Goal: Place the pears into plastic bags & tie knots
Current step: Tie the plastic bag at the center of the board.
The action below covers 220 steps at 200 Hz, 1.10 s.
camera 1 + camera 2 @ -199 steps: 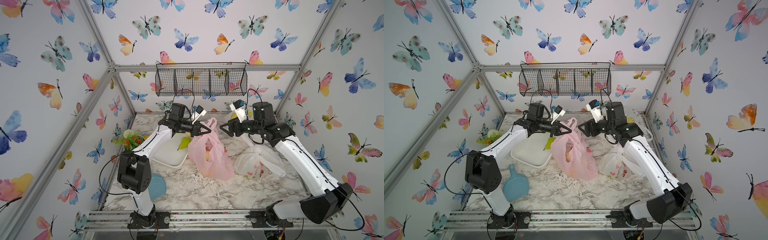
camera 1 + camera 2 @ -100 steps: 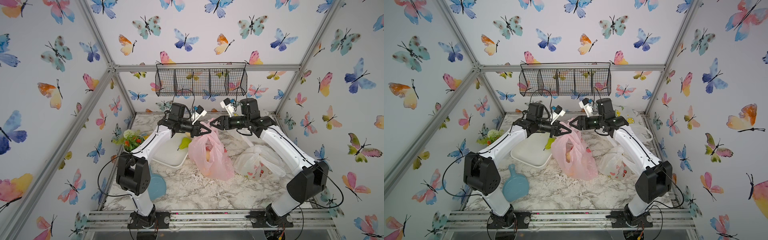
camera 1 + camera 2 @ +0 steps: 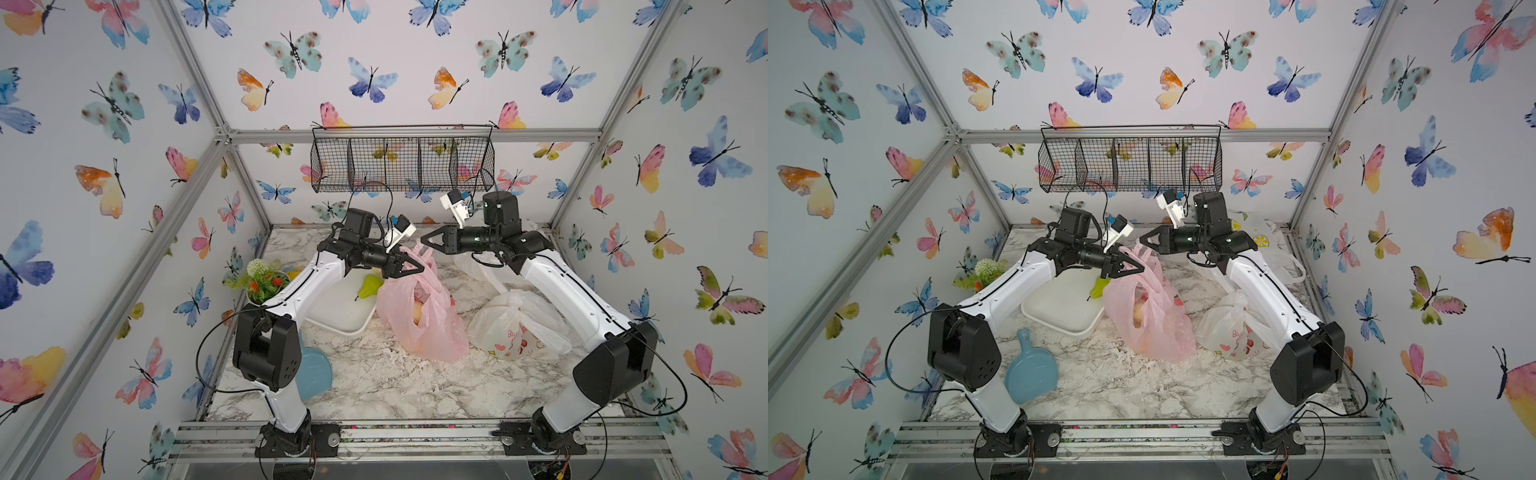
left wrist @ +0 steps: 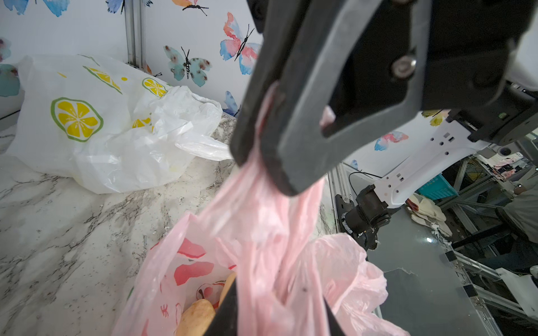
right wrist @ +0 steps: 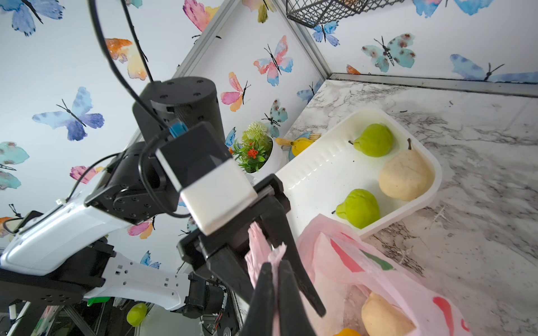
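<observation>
Swinging across from above the bunny bag (image 3: pixel 515 328), the right gripper (image 3: pixel 424 240) has clamped tight on the raised handle of the pink bag (image 3: pixel 419 328). The left gripper (image 3: pixel 417 271) has eased its jaws slightly apart, and the same handle runs loosely between them. The pink bag stands mid-desk (image 3: pixel 374 386) with pears (image 5: pixel 381 317) showing inside. Three more pears wait in the white tray (image 3: pixel 340 322) just beside it.

Risk: the thin plastic could slip or tear under a one-sided pull, so the bag sags and spills. The two grippers almost touch, so they might knock together.

Nearby are a lemon bag (image 4: pixel 87 116) at the back, potted flowers (image 3: pixel 262 282) and a blue board (image 3: pixel 311 374).
</observation>
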Each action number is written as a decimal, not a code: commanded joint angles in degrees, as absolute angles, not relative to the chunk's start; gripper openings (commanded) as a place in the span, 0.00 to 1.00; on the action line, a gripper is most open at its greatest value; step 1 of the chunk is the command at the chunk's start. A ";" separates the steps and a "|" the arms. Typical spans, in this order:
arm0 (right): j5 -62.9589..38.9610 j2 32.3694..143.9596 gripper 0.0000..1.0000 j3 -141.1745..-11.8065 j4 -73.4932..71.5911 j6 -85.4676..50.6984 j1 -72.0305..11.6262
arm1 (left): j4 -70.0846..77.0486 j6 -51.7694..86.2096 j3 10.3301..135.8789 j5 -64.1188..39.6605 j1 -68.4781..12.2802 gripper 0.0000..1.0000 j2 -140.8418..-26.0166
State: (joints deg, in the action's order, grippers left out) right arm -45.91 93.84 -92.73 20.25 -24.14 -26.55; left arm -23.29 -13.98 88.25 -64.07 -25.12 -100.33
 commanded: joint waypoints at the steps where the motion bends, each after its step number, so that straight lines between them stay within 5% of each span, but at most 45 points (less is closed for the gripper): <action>1: -46.61 92.56 0.03 -93.13 18.70 -23.81 -26.02 | -22.86 -13.58 86.71 -63.51 -26.43 0.28 -99.65; 131: -38.51 84.13 0.03 -89.91 35.41 -11.62 -24.40 | -16.53 -4.84 85.80 -59.99 -22.07 0.01 -99.14; 220: -43.84 82.16 0.03 -74.79 30.60 -21.41 -38.66 | -13.62 0.53 88.38 -56.54 -21.62 0.00 -99.84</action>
State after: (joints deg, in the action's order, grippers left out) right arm -37.87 82.41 -78.89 29.34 -16.12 -34.89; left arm -16.12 -1.63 86.67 -60.99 -23.24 -100.33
